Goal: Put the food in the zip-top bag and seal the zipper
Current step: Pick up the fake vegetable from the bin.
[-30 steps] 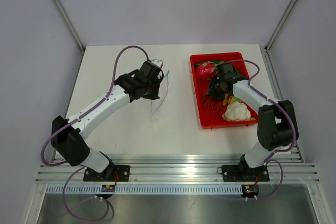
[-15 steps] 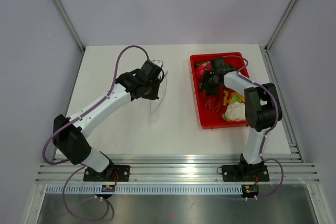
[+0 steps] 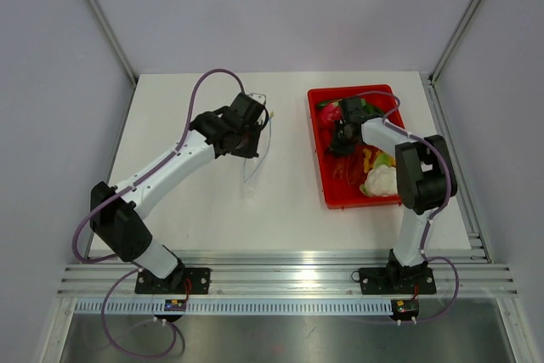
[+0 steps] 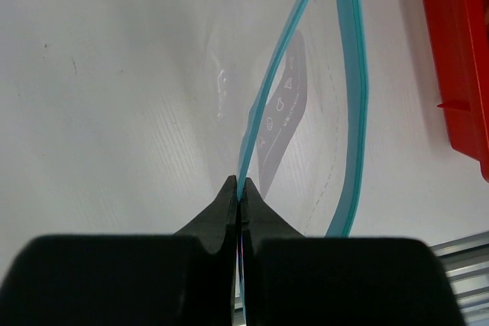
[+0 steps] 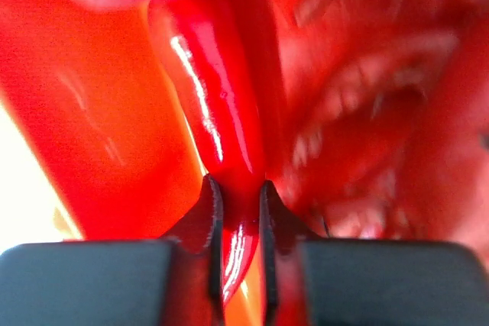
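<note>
The right gripper (image 3: 343, 133) now sits lower and further left in the red plastic tray (image 3: 320, 163), and its arm's elbow stands closer to the tray's right edge. The left gripper (image 3: 257, 121) sits about where it was. The clear crinkly plastic bag (image 3: 253, 159) beneath it now looks narrower.

Top cam overhead; wrist cams v. close.

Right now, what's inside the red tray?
The red tray holds a white cauliflower, a pink dragon fruit, something yellow and the pepper, its red end pinched in the right gripper. The right arm covers whatever lies beneath it.
</note>
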### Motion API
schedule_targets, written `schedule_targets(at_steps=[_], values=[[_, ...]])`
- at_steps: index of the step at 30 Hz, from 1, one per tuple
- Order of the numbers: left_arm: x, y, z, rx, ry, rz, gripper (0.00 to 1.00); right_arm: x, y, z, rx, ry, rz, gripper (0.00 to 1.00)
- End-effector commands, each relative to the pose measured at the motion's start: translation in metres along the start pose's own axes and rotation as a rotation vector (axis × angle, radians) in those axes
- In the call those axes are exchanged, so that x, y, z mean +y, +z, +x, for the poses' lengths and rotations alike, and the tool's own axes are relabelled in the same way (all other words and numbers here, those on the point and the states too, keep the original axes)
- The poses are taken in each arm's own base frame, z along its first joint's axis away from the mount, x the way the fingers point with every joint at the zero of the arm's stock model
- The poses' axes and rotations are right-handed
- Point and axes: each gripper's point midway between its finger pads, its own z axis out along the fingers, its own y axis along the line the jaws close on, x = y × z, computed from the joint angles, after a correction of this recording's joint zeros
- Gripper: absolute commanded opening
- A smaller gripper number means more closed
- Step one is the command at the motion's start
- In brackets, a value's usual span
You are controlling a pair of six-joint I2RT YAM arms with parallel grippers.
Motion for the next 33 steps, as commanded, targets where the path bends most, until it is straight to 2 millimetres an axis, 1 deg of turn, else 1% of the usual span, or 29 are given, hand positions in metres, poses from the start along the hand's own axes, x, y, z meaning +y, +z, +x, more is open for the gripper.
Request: schedule_targets(at_steps=[1,2,3,4,5,6,7,9,10,11,12,13,15,16,18,19,20,21,22,23,25,28,29,30,31,32,33], values=[[-0.012,-0.003,-0.017,-0.04,0.008,0.042,0.0,0.004,-0.039,-0.016,-0.093,-0.015,-0.013,0.05],[-0.013,-0.002,-0.017,-0.039,0.007,0.046,0.0,0.009,-0.056,-0.017,-0.114,-0.015,-0.042,0.02],[-0.015,0.002,-0.018,-0.033,0.01,0.045,0.0,0.01,-0.063,-0.017,-0.121,-0.01,-0.049,0.0],[-0.015,0.005,-0.017,-0.029,0.01,0.035,0.0,0.012,-0.071,-0.017,-0.13,-0.006,-0.057,0.0],[-0.016,0.005,-0.016,-0.021,0.014,0.031,0.0,0.014,-0.086,-0.015,-0.14,-0.006,-0.07,0.0],[-0.017,0.009,-0.017,-0.015,0.014,0.021,0.0,0.017,-0.093,-0.014,-0.144,-0.002,-0.085,0.0],[-0.017,0.009,-0.018,-0.016,0.017,0.013,0.0,0.019,-0.107,-0.012,-0.159,-0.002,-0.105,0.0],[-0.021,0.009,-0.022,-0.021,0.016,0.015,0.0,0.021,-0.12,-0.009,-0.168,0.001,-0.126,0.0],[-0.025,0.012,-0.022,-0.019,0.018,0.019,0.0,0.022,-0.133,-0.007,-0.18,-0.001,-0.138,0.0],[-0.028,0.012,-0.022,-0.022,0.019,0.025,0.0,0.023,-0.138,-0.005,-0.182,-0.005,-0.145,0.0],[-0.032,0.012,-0.023,-0.026,0.021,0.034,0.0,0.024,-0.145,-0.003,-0.186,-0.004,-0.154,0.0],[-0.037,0.013,-0.022,-0.022,0.026,0.046,0.0,0.025,-0.158,0.0,-0.195,-0.011,-0.167,0.0],[-0.046,0.015,-0.023,-0.03,0.023,0.074,0.0,0.03,-0.172,0.004,-0.201,-0.016,-0.203,0.0],[-0.049,0.017,-0.02,-0.024,0.02,0.082,0.0,0.033,-0.184,0.007,-0.211,-0.021,-0.228,0.0],[-0.058,0.019,-0.02,-0.033,0.015,0.116,0.0,0.043,-0.198,0.013,-0.198,-0.011,-0.291,0.0],[-0.063,0.021,-0.019,-0.031,0.013,0.126,0.0,0.047,-0.21,0.015,-0.219,-0.005,-0.329,0.0],[-0.066,0.023,-0.018,-0.032,0.013,0.132,0.0,0.057,-0.218,0.019,-0.207,0.019,-0.385,0.0],[-0.069,0.024,-0.017,-0.03,0.014,0.138,0.0,0.063,-0.225,0.021,-0.212,0.027,-0.417,0.0],[-0.073,0.024,-0.016,-0.028,0.014,0.146,0.0,0.071,-0.236,0.02,-0.239,0.027,-0.462,0.0],[-0.075,0.025,-0.016,-0.027,0.013,0.153,0.0,0.082,-0.243,0.024,-0.228,0.041,-0.504,0.0],[-0.078,0.025,-0.016,-0.025,0.001,0.162,0.0,0.094,-0.253,0.025,-0.232,0.04,-0.549,0.0],[-0.077,0.024,-0.022,-0.033,-0.035,0.133,0.0,0.109,-0.26,0.034,-0.225,0.059,-0.591,0.0],[-0.076,0.025,-0.023,-0.029,-0.048,0.118,0.0,0.112,-0.262,0.034,-0.222,0.09,-0.604,0.0],[-0.075,0.025,-0.034,-0.05,-0.063,0.086,0.0,0.114,-0.264,0.036,-0.222,0.103,-0.617,0.0],[-0.073,0.025,-0.036,-0.049,-0.078,0.054,0.0,0.118,-0.268,0.037,-0.231,0.11,-0.643,0.0],[-0.067,0.025,-0.032,-0.026,-0.076,0.008,0.0,0.121,-0.27,0.038,-0.219,0.141,-0.663,0.0],[-0.063,0.023,-0.038,-0.04,-0.08,-0.027,0.0,0.124,-0.272,0.04,-0.213,0.151,-0.681,0.0]])
